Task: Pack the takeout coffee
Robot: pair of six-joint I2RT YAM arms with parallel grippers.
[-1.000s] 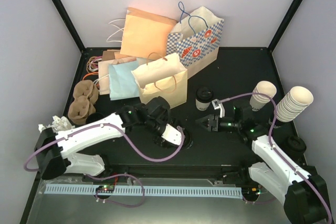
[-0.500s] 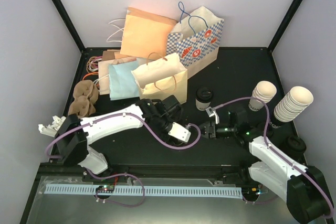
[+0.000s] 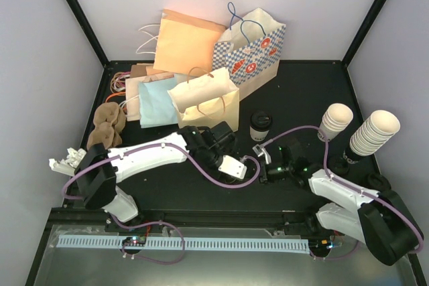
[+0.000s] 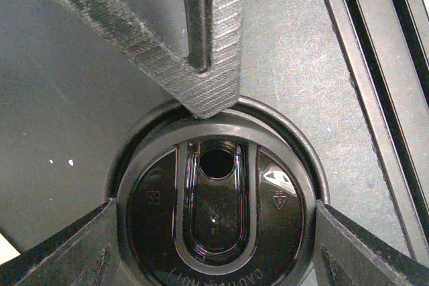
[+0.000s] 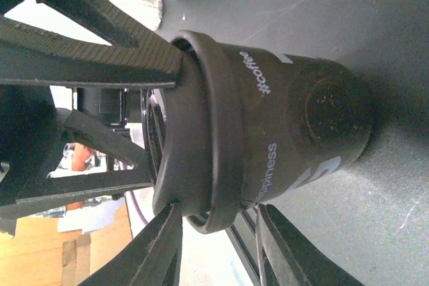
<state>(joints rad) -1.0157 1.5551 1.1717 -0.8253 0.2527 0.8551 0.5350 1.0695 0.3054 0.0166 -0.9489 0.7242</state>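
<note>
right wrist view shows the takeout coffee (image 5: 268,118) standing upright, directly ahead of both grippers, with its long axis in line with the left gripper (image 4: 214,209) and crosswise to the right gripper (image 5: 218,213). the lid (image 4: 214,199) faces the left gripper, which is clamped across its diameter, and the base (image 5: 335,108) points away from it. the right gripper's fingers straddle the lid rim; whether they grip it cannot be told.

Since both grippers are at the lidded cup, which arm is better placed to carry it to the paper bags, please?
Left, probably: the left gripper clamps the lid on both sides, and the paper bags stand on its side; the right gripper flanks the cup.
</note>
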